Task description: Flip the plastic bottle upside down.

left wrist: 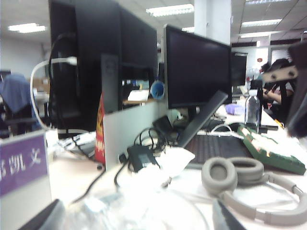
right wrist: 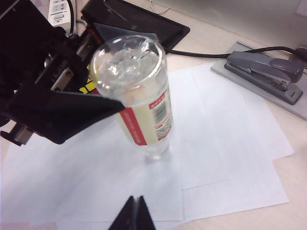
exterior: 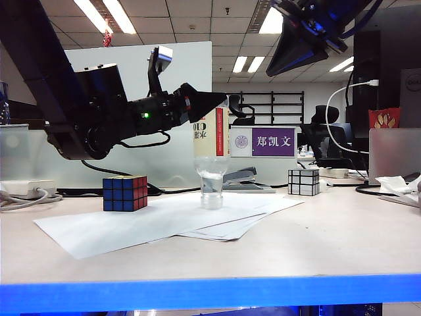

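Desk: papers | left gripper open beside plastic bottle | right gripper shut

left gripper level, fingers spread apart, right gripper raised high, pointing down, fingers pressed together

An open-plan office lies under a grid ceiling with fluorescent light panels. A pale partition backs the light wooden desk. Beyond stand a black office chair and dark shelving. Large dark monitors fill neighbouring desks; one blurred figure possibly sits far off.
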Motion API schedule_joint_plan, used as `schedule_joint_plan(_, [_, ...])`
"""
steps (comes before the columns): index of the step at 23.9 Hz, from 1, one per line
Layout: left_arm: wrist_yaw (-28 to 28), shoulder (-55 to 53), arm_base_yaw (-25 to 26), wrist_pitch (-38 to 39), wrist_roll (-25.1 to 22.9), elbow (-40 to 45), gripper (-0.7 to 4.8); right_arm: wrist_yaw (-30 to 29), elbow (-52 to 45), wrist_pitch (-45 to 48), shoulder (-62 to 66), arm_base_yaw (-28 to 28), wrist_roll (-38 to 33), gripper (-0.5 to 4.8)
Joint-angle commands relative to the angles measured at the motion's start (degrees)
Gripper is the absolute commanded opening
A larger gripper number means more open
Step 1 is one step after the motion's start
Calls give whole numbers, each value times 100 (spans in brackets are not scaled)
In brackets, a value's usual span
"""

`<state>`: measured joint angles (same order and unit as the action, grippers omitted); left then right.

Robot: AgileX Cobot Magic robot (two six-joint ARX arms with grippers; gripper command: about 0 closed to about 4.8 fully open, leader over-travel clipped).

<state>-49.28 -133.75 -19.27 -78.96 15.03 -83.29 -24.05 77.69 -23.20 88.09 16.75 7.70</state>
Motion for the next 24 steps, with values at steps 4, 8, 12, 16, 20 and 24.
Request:
schedule_joint_plan(4, [66,59,4,-350,0,-63,479,-39,26,94,-37,9,-24,-6])
schedule_joint_plan(8, [212,212,4,-389,0,-72,479,-52,26,94,-50,9,-26,-6])
schedule_joint_plan(12, [214,584,4,-389,-2,-105,479,-52,28,142,-96,9,-28,-6])
schedule_joint_plan(16, [157,1019,13,-387,238,-96,431,-74,63,238,-205,9,-160,-6])
schedule_joint_plan(20, [-328,1628,59,-387,1095,-90,-5,-461,188,448,-588,7,-214,-6])
schedule_joint_plan(24, [-647,2559,157,-385,2520,-83,-5,-459,389,535,-1375,4,-234,-6])
